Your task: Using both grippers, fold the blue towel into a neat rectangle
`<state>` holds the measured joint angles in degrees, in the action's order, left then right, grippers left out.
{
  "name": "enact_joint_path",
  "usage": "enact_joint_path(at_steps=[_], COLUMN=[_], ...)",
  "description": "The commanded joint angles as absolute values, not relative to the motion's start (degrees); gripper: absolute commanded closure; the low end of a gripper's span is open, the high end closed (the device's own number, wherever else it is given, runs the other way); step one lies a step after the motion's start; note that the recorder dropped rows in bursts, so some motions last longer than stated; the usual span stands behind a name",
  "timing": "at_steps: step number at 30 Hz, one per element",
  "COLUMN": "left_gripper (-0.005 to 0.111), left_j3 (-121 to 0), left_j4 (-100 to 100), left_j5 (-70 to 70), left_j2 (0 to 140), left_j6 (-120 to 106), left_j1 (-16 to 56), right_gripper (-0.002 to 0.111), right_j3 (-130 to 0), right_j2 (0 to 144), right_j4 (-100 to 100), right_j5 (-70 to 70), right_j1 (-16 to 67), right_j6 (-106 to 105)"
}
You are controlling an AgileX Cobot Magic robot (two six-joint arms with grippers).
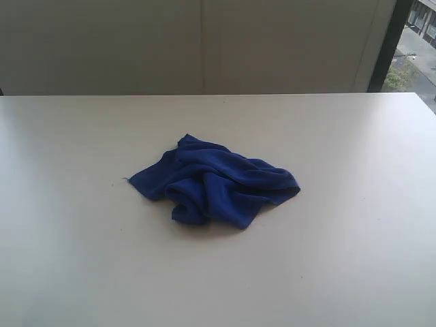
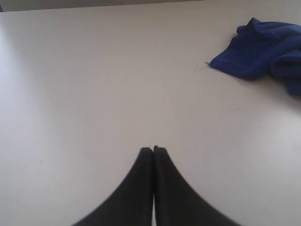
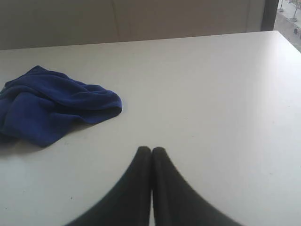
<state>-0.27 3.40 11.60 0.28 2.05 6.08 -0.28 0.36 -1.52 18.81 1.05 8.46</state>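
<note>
The blue towel (image 1: pixel 214 182) lies crumpled in a loose heap near the middle of the white table (image 1: pixel 82 259). No arm shows in the exterior view. In the left wrist view my left gripper (image 2: pixel 153 149) is shut with nothing in it, its black fingertips pressed together over bare table, well apart from the blue towel (image 2: pixel 263 52). My right gripper (image 3: pixel 151 149) is shut and empty as well, hovering over bare table at a distance from the blue towel (image 3: pixel 51 106).
A pale wall panel (image 1: pixel 204 48) runs behind the table's far edge. A dark window frame (image 1: pixel 388 44) stands at the back right, with outdoor ground beyond it. The table's right edge (image 3: pixel 289 44) shows in the right wrist view.
</note>
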Motion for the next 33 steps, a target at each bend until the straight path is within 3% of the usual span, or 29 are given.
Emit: enact_joint_path(at_steps=[1, 8, 18, 33], left_gripper=[0.107, 0.107, 0.107, 0.107], left_j3=[0.0, 0.0, 0.0, -0.9], left_j4=[3.4, 3.4, 3.4, 2.4], left_j5=[11.0, 8.6, -15.8, -37.4], left_j2=[0.0, 0.0, 0.0, 2.4], left_j6=[2.6, 2.8, 2.8, 17.0], left_j1=[5.9, 5.9, 5.9, 5.9], right_gripper=[0.108, 0.108, 0.108, 0.108], right_j3=[0.0, 0.0, 0.0, 0.0], right_j2=[0.0, 0.0, 0.0, 0.0], right_j4=[-1.8, -1.8, -1.8, -2.2], right_j5=[18.0, 18.0, 18.0, 15.6], right_j1=[1.1, 1.1, 1.1, 1.1], right_j6=[7.7, 7.7, 7.7, 8.7])
